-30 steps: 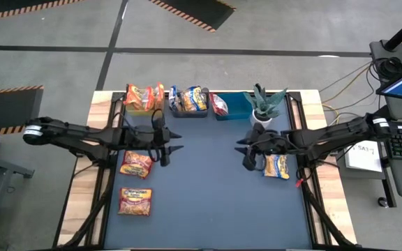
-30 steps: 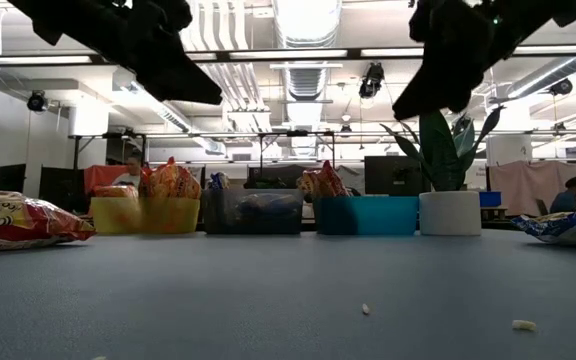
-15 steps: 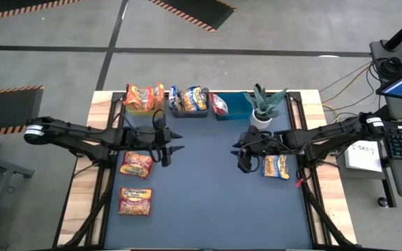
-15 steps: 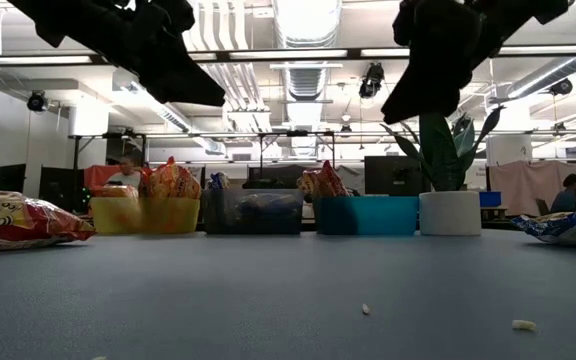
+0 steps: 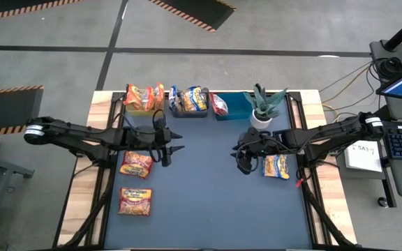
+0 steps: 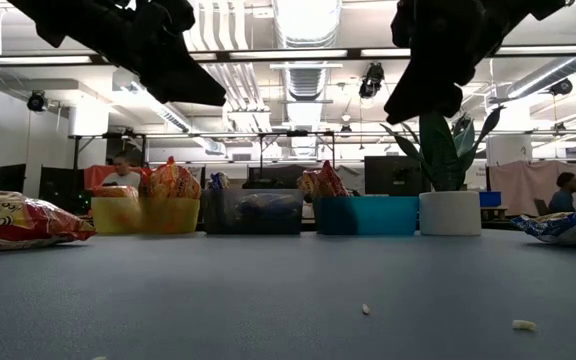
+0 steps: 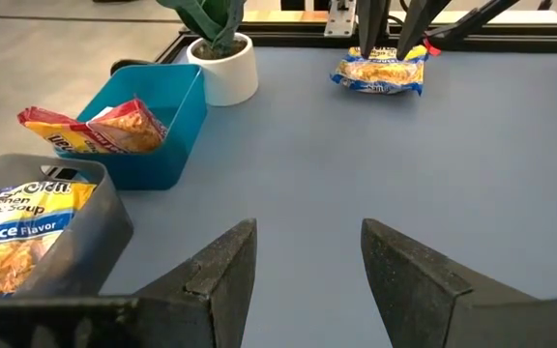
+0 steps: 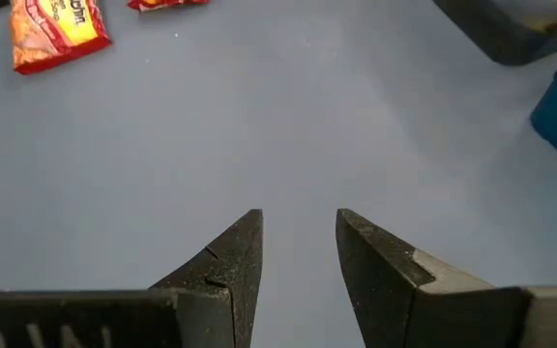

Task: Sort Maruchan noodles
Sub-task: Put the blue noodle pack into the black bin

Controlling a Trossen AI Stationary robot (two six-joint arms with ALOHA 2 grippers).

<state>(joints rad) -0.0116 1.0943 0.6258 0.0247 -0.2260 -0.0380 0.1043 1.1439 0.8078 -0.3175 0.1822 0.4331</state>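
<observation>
We see the left gripper hanging over the counter with its fingers parted and empty. The right gripper also hangs empty, its gap narrower. Two orange packets lie on the counter's left, long axes across it; a yellow-and-blue packet lies by the right arm, long axis toward the bins. The left wrist view shows a red packet tilted in the blue bin.

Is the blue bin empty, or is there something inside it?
Not empty. The blue bin holds one red noodle packet, leaning inside it; the high view shows the same packet in it.
</observation>
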